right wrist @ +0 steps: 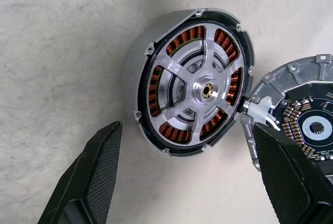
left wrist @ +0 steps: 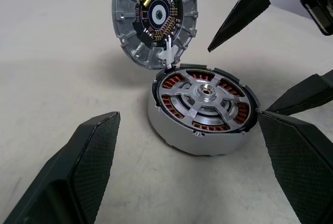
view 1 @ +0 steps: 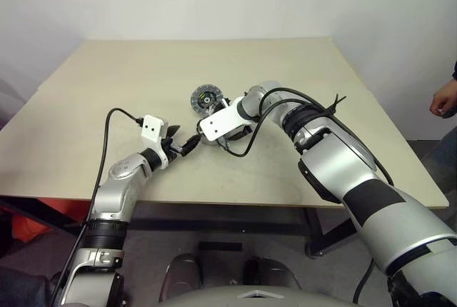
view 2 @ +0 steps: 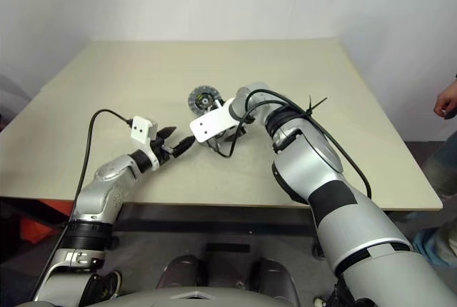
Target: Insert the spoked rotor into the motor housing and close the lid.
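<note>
Copper windings: visible between the spokes of the spoked rotor [right wrist: 204, 89], already seated in the motor housing [left wrist: 177, 135] at table [view 1: 143, 71] centre.
Lid [left wrist: 154, 16]: hinged open, standing up behind.
Right gripper [right wrist: 192, 177]: jaws wide, empty, above housing.
Left gripper [left wrist: 197, 172]: wide, empty, beside it.
Risk: a finger pushing off-centre slides the housing or snaps the lid down skewed.

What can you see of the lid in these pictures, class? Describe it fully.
The lid is a round grey metal disc with a ribbed rim. Its inner face shows a dark circuit board with gold contacts and a ringed centre. It stands swung open, tilted up beside the motor housing, joined to it by a small pale hinge piece at the rim. No gripper touches it.
</note>
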